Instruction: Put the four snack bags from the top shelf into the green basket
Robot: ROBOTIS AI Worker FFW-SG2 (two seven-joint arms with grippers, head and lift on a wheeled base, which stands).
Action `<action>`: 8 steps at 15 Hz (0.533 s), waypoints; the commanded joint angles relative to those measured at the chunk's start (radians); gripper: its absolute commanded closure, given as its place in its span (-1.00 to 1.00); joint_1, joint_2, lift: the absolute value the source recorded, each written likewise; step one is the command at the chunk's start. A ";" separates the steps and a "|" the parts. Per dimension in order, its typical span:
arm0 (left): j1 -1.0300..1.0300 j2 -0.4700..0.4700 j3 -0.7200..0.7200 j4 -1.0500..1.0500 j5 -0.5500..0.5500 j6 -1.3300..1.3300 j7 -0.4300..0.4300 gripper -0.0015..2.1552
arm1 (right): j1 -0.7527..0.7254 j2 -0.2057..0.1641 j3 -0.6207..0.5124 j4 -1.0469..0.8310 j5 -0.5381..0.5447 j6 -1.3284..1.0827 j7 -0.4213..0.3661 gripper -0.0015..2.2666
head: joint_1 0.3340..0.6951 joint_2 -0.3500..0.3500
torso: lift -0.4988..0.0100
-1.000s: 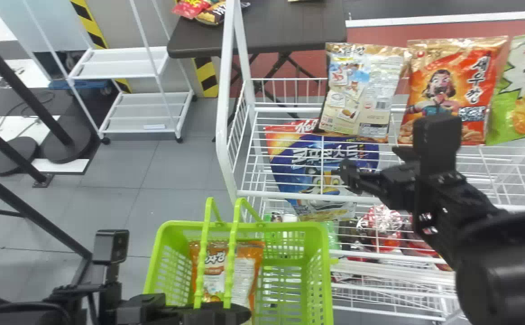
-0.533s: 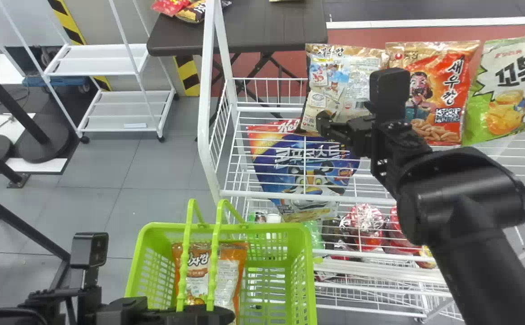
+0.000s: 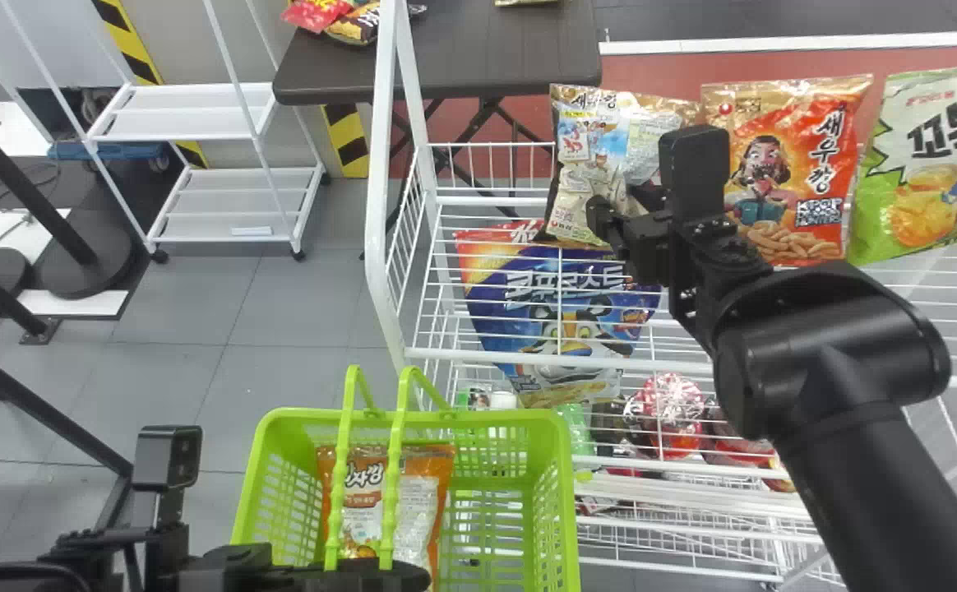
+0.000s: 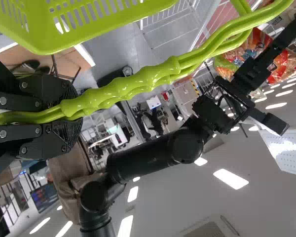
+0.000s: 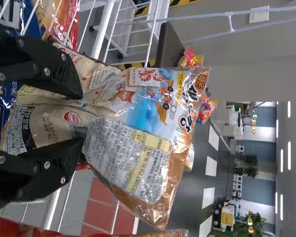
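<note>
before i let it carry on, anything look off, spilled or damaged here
Nothing looks spilled or torn. The snack bag at the right tool is sharply creased and buckled between the fingers, likely just from the squeeze. The blue bag, seen through the wires of the rack, sits aslant.

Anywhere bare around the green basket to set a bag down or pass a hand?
Set down: green basket, right side, between the orange bag and right wall. Pass a hand: over grey floor between white trolley and basket. Crowded: basket's left side, handles over the orange bag; upper rack, right pincer on the leftmost bag.
</note>
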 commanded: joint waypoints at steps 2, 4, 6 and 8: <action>0.003 0.000 0.000 0.000 0.000 0.000 -0.010 0.99 | 0.033 0.001 -0.007 -0.035 0.001 -0.002 0.011 0.99 | 1.00 0.31 | 0.96; 0.004 0.000 0.000 0.000 0.000 0.000 -0.010 0.99 | 0.073 -0.002 -0.012 -0.097 0.001 -0.002 0.024 0.99 | 1.00 0.32 | 0.96; 0.004 0.000 0.000 0.000 0.000 0.000 -0.010 0.99 | 0.156 -0.006 -0.016 -0.237 0.004 0.004 0.028 0.99 | 1.00 0.33 | 0.96; 0.003 0.000 0.000 -0.002 0.000 0.000 -0.010 0.99 | 0.254 -0.014 -0.018 -0.386 0.003 0.038 0.030 0.99 | 1.00 0.34 | 0.96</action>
